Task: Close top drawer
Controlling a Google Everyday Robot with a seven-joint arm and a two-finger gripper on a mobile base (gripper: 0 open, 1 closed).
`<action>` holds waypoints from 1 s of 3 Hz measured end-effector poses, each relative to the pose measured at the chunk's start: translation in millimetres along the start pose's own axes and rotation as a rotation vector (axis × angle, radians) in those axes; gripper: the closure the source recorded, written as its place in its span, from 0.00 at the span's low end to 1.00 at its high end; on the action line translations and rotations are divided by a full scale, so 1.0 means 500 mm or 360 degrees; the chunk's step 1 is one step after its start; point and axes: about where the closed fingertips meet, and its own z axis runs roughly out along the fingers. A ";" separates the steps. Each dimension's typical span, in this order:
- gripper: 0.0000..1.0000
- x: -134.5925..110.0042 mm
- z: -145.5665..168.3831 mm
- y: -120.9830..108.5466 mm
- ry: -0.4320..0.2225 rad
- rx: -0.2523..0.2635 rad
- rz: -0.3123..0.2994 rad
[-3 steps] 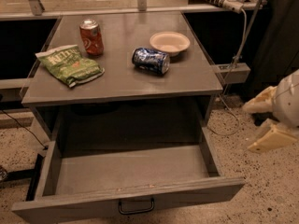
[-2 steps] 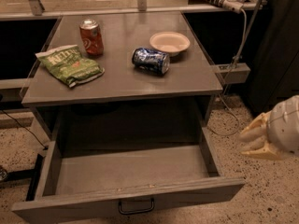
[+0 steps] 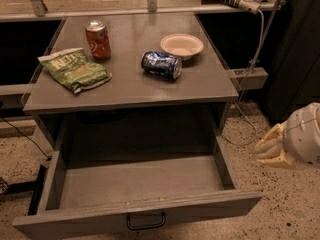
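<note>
The top drawer (image 3: 135, 181) of the grey cabinet is pulled far out toward me and holds nothing. Its tall flat front (image 3: 210, 208) runs along the bottom of the view, with a small black loop handle (image 3: 145, 221) at the centre. My gripper (image 3: 272, 148), cream-coloured with a white rounded wrist behind it, hangs at the right edge of the view. It is beside the drawer's right wall, a little above the drawer front's right corner and apart from it.
On the cabinet top (image 3: 210, 84) stand a red soda can (image 3: 98, 39), a green chip bag (image 3: 75, 69), a blue can on its side (image 3: 161, 65) and a pale bowl (image 3: 182, 46). A white cable (image 3: 252, 44) hangs at the right. The floor (image 3: 280, 204) is speckled.
My gripper has moved down and to the left, closer to the drawer's right side. The drawer has stayed open and the things on top have not moved.
</note>
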 end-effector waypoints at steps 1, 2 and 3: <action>1.00 -0.007 0.024 0.018 -0.0021 -0.0051 -0.0030; 1.00 -0.028 0.093 0.062 -0.0163 -0.0149 -0.0046; 1.00 -0.052 0.164 0.107 -0.0376 -0.0229 -0.0011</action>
